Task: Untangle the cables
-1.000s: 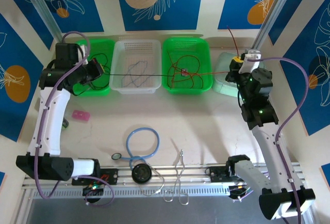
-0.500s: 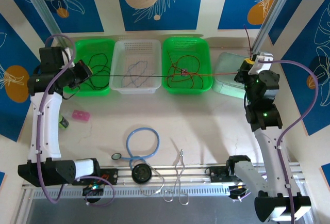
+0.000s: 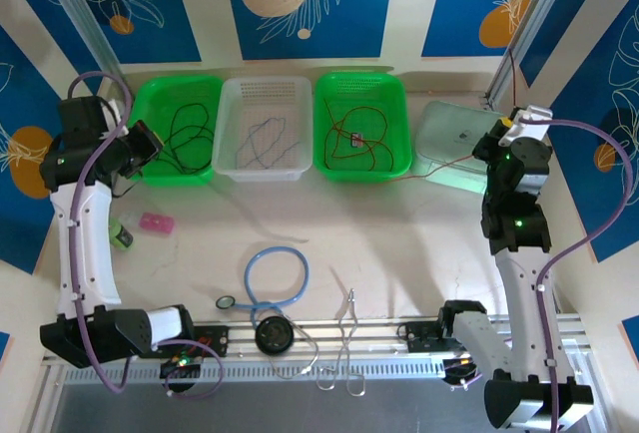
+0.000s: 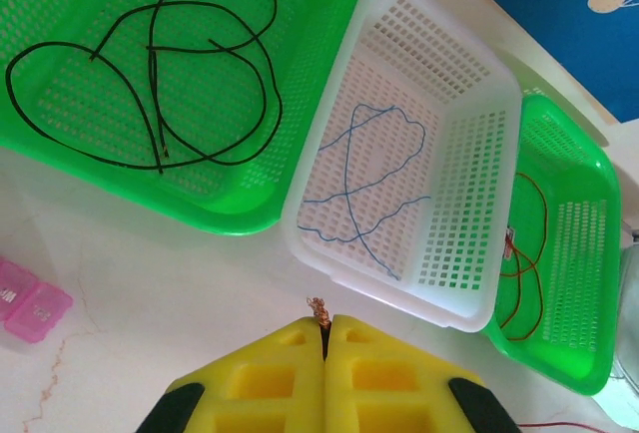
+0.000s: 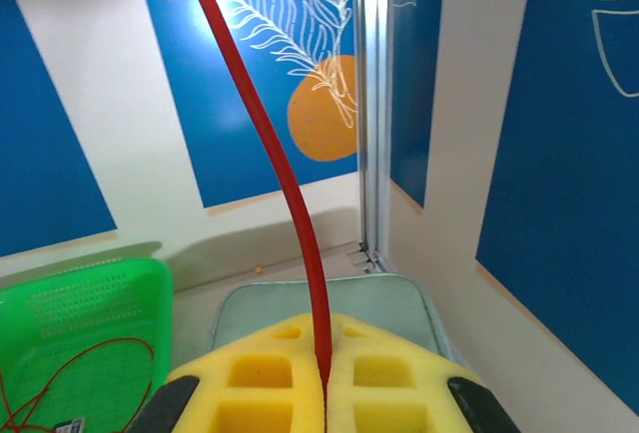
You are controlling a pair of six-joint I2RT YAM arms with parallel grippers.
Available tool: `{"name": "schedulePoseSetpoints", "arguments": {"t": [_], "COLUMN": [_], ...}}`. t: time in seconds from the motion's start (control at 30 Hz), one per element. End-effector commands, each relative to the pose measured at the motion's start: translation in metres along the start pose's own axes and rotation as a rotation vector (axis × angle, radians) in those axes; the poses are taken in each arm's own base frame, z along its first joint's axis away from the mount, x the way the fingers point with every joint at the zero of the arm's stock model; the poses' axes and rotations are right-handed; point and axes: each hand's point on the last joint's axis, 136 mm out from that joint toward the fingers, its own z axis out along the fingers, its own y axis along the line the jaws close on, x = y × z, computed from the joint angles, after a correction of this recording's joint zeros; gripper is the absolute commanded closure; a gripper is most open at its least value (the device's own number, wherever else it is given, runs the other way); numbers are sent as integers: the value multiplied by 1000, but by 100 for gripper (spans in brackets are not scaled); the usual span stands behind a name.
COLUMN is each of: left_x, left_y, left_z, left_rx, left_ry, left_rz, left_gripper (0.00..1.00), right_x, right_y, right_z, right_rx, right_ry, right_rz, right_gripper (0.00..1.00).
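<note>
Right gripper (image 5: 322,353) is clamping the red cable (image 5: 290,199), which is hanging free in front of the right green basket (image 3: 361,78). Left gripper (image 4: 324,331) is pinching a copper-tipped wire end (image 4: 318,305). Should be carrying the red cable slow and high so it is clearing the basket rim.

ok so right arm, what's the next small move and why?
Probably carry the right gripper over the right green basket and open. Its jaws are shut on the red cable, which hangs outside that basket, apart from the red loops. The left gripper pinches just a wire end.
</note>
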Motion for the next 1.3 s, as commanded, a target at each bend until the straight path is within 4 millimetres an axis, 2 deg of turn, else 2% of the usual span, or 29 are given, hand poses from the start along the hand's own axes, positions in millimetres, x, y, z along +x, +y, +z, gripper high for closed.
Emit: {"name": "schedulePoseSetpoints", "arguments": {"t": [0.0, 0.13, 0.23, 0.47, 0.73, 0.97, 1.27], "left_x": [4, 1, -9, -57, -119, -166, -207], "left_y": [-3, -12, -23, -59, -85, -92, -98], "left_z": [-9, -11, -18, -50, -87, -118, -137], "left_rx": [28, 71, 106, 176, 187, 162, 142], "left_ry": [4, 2, -25, -154, -377, -618, -807], "left_rz": [11, -1, 0, 43, 81, 91, 118], "left_gripper": [100, 100, 100, 100, 100, 100, 100], "right_x": [-25, -24, -24, -24, -24, -23, -23], "right_y": [-10, -8, -5, 0, 1, 3, 4], "right_z": [-11, -11, -11, -10, -11, -12, -13], "right_rx": [36, 17, -2, -30, -33, -48, -55], "right_ry": [-65, -57, -58, -49, -47, -40, -33], "right_rz": [45, 67, 81, 111, 97, 95, 103], "right_gripper": [100, 100, 100, 100, 100, 100, 100]}}
